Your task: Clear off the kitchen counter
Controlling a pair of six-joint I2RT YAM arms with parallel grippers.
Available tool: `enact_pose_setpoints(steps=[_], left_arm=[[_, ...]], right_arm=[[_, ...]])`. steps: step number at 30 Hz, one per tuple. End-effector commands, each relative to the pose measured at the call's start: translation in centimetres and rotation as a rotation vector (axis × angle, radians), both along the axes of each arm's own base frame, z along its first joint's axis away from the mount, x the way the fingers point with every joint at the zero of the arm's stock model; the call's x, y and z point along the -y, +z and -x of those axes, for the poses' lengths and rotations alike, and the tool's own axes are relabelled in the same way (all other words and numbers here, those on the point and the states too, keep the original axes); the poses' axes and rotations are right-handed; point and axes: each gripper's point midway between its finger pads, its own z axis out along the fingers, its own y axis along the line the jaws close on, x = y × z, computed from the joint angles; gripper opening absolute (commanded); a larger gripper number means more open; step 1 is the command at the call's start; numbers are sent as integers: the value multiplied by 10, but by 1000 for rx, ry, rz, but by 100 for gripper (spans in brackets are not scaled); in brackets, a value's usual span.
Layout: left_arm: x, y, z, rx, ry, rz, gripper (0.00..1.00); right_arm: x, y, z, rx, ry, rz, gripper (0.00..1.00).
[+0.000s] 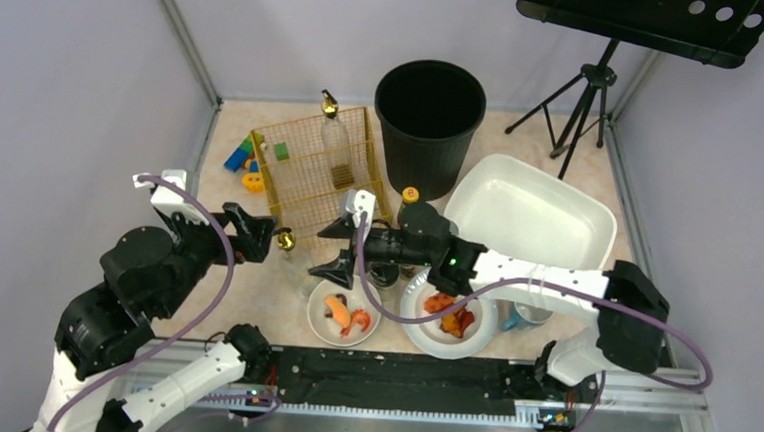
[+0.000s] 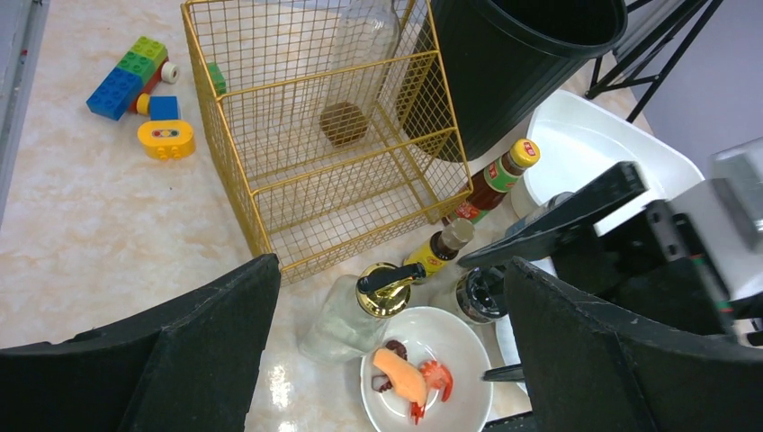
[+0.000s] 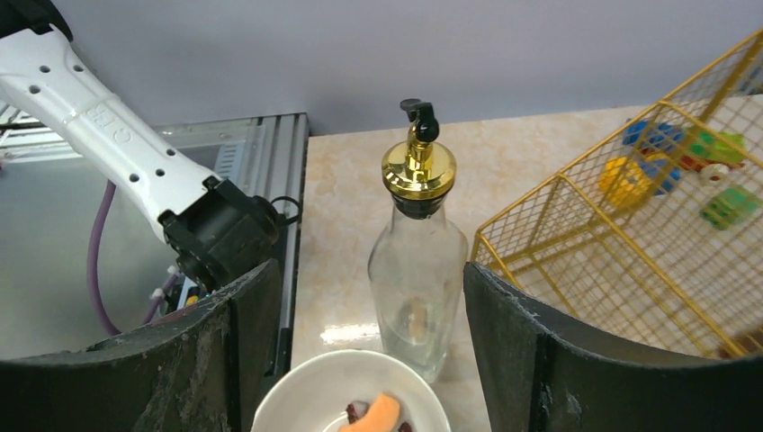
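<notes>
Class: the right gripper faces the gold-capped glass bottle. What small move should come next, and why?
Probably ease the right gripper forward until its fingers flank the glass bottle: it stands upright, centred in the open gap, seemingly just beyond the fingertips.

Robot lab; grey booth walls (image 1: 66, 76), tripod stand (image 1: 580, 103).

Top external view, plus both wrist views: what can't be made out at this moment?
- Top external: the right end effector and its arm cover the sauce bottles. Only one yellow cap shows.
- Top external: a blue cup sits mostly under the right forearm, so its contents are unseen.
- Left wrist: the sauce bottles' labels are too small to read.
- Right wrist: the small plate is cut off by the bottom edge, and its food barely shows.
</notes>
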Motion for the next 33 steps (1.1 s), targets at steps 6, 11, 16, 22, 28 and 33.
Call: enact_pose_setpoints(steps=[6,11,16,22,28,33], left_arm=[[-1,8,5,20,-7,32,99],[3,1,3,7,-22,17,99],[2,1,4,11,-25,12,99],[-3,3,6,20,-12,7,99],[-6,5,8,25,-5,7,99],[-7,5,9,27,-6,8,99]], right_arm=[[-43,8,6,4,34,-153,72],[-58,5,5,-6,41,-183,71],[-68,6,-6,-3,-6,-194,69],[-72,11,-19,-1,-96,-220,67],[-78,6,-28,-3,-206,-193,67],[-85,-4,-23,-9,-285,-178,67]])
